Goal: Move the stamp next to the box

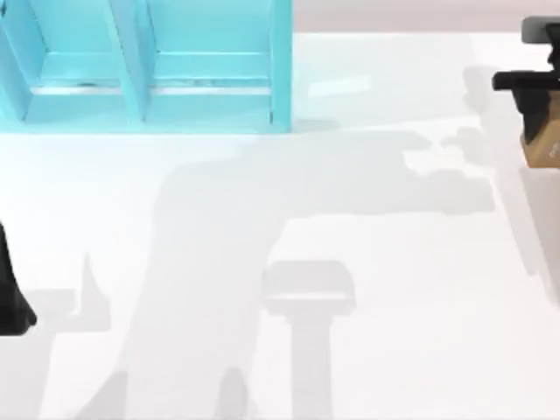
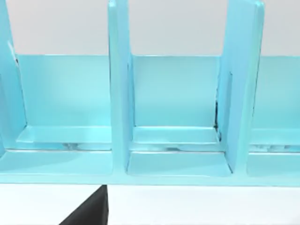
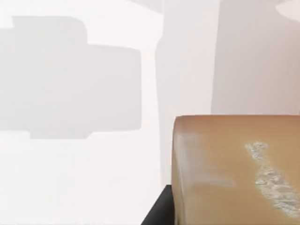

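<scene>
Stamp (image 1: pixel 544 138) hung at the table's (image 1: pixel 367 262) right edge, clamped in our right gripper (image 1: pixel 538 105), well apart from the blue box (image 1: pixel 144 87), presumably raised for carrying across; our left gripper (image 1: pixel 13 302) sat parked.

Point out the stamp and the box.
stamp (image 3: pixel 225 168): right wrist view, tan side face by the white mark.
box (image 1: pixel 282 66): top view, right end wall of the blue box.

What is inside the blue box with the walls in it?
The blue box looks empty: its compartments show bare blue floors and back walls in the left wrist view. The stamp is far off at the table's right edge, with the right gripper.
</scene>
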### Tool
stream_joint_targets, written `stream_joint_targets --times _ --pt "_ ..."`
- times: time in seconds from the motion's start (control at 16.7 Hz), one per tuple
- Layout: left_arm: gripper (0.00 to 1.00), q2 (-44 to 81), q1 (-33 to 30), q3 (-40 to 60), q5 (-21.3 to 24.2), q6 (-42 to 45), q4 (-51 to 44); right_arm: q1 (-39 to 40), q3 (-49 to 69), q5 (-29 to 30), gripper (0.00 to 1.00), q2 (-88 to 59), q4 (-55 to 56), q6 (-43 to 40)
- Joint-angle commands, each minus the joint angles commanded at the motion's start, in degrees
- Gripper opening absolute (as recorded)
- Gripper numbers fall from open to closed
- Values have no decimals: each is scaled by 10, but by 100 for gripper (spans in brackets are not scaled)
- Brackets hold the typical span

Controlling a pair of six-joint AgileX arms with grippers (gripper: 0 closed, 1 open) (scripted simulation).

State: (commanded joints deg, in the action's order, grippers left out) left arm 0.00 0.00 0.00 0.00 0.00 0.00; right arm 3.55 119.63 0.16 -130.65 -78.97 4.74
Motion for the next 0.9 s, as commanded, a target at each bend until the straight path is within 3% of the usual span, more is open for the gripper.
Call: stream_joint_targets --times 0.3,0.9 --pt "100 0 0 0 0 0 0 0 -11 0 0 2 9 0" --pt "100 0 0 0 0 0 0 0 -11 0 75 2 9 0"
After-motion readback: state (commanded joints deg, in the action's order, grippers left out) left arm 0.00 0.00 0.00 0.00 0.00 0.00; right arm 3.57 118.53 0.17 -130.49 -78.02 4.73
